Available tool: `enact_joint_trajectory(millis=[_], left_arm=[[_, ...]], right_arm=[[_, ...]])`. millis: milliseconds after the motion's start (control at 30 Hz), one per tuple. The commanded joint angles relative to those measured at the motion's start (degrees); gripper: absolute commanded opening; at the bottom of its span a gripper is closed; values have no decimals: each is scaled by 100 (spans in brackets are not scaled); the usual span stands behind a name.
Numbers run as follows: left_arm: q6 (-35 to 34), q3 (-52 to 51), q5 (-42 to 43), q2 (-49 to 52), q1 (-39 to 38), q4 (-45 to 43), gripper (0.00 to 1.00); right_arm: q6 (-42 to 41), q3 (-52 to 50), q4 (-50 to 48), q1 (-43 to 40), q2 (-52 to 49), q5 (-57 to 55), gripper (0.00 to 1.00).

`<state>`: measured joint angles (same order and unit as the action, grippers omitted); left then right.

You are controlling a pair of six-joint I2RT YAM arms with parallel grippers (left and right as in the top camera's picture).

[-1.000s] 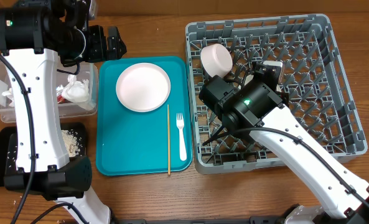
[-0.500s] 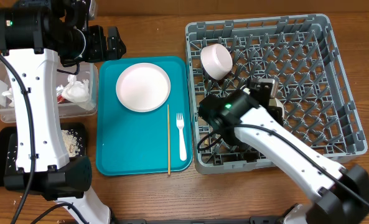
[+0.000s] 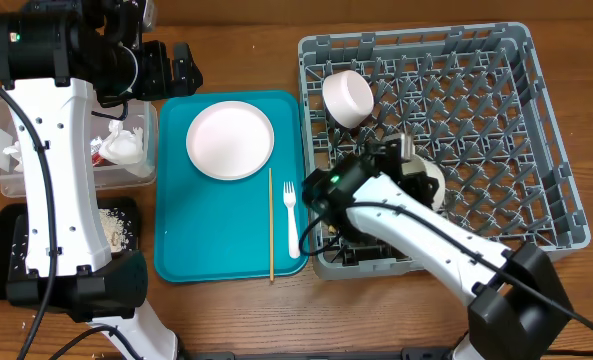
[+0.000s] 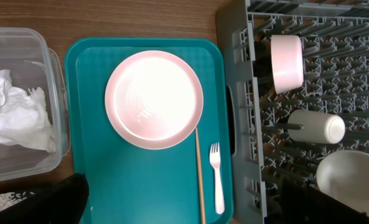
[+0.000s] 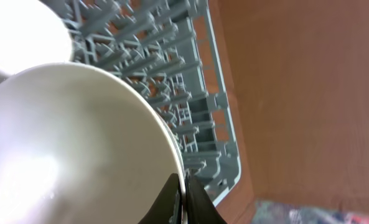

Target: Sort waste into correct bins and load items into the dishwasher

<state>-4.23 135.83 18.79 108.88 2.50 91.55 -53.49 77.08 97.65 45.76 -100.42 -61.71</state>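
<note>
My right gripper (image 5: 183, 198) is clenched on the rim of a pale pink-white round bowl (image 5: 66, 149). The rim is pinched between my two fingers and the rest of the bowl spreads out ahead of them. Beneath it is the pegged floor of the large grey plastic dish rack (image 5: 172, 68), and the rack's outer wall and the bare wooden table (image 5: 296, 93) are off to one side of my fingertips.

The grip worries me most. It is a thin pinch on a smooth edge with the bowl's whole weight hanging beyond it, so I judge a quick wrist turn could make the bowl pivot or slide out.

Letting go is the next risk. If the bowl rests on the peg tips rather than between the rows, it may tip over once freed. A small white cylindrical cup (image 4: 315, 126) lies just beside the bowl, and a sideways nudge could knock it.

My left gripper (image 3: 173, 68) hangs well away, past the flat teal tray (image 3: 226, 230). Its jaws are parted wide.
</note>
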Motion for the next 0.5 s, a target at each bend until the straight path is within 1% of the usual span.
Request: enact_joint_trajectory(millis=[0,167,333,400,467], left_arm=[[105,76,-37,-39,13,-7,100],[105,76,-35,-39,13,-9,100],[105,76,-37,-39,13,-9,100],[105,76,-37,-39,13,-9,100],[105,76,-37,-39,13,-7,100]], right_arm=[[297,-22,-52,387,-116,216,4],[680,-22,-50,699,-299,153,4],[1569,-22,-50,706,-326,-927,4],[2094,-22,-50,706,-326,-1270,4],[2347,-22,-52,706,-326,-1416,4]])
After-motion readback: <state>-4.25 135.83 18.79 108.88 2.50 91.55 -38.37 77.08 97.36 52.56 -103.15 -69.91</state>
